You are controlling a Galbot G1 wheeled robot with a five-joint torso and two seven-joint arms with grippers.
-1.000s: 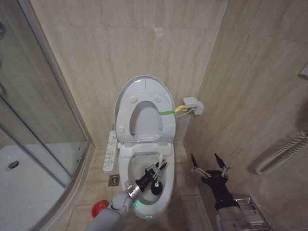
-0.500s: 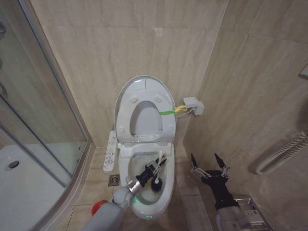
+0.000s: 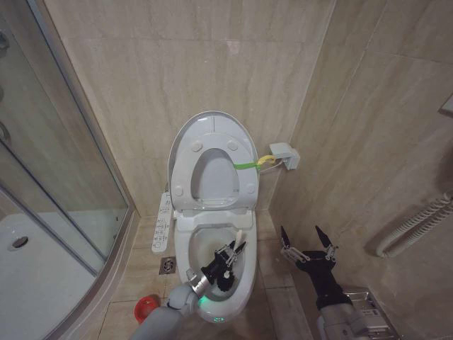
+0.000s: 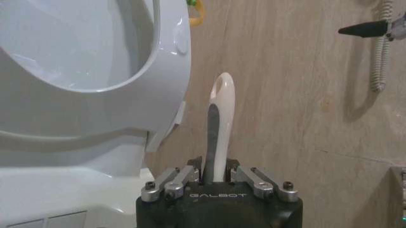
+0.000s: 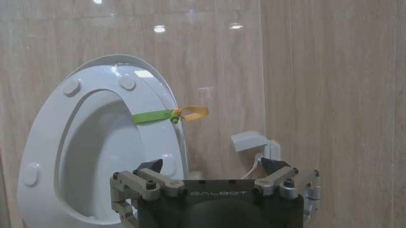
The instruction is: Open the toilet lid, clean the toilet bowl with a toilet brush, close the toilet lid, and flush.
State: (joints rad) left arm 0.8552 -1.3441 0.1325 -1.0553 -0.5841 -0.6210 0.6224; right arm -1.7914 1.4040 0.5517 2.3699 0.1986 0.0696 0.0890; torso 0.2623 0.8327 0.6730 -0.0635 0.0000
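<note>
The toilet lid (image 3: 212, 122) stands raised against the wall, and the seat ring (image 3: 244, 180) with its green band is up in front of it. Below lies the toilet bowl (image 3: 185, 248), stained inside, with a green light at its front. My left gripper (image 3: 228, 256) reaches over the bowl, shut on the white handle of the toilet brush (image 3: 238, 235); the dark bristle head (image 3: 225, 280) is down inside the bowl. The left wrist view shows the handle (image 4: 219, 118) rising from the left gripper (image 4: 216, 173). My right gripper (image 3: 308, 241) hovers open to the right of the toilet, also seen as (image 5: 212, 167).
A glass shower door (image 3: 64, 177) and white shower tray (image 3: 28, 269) stand to the left. On the floor are a red holder cup (image 3: 145, 306) and a drain (image 3: 168, 265). A wall box (image 3: 284, 154), a white hose (image 3: 417, 219) and a wire basket (image 3: 364, 304) are on the right.
The left gripper swept the brush toward the back of the bowl, then toward its front; the bristle head now sits lower. The right arm has not moved.
</note>
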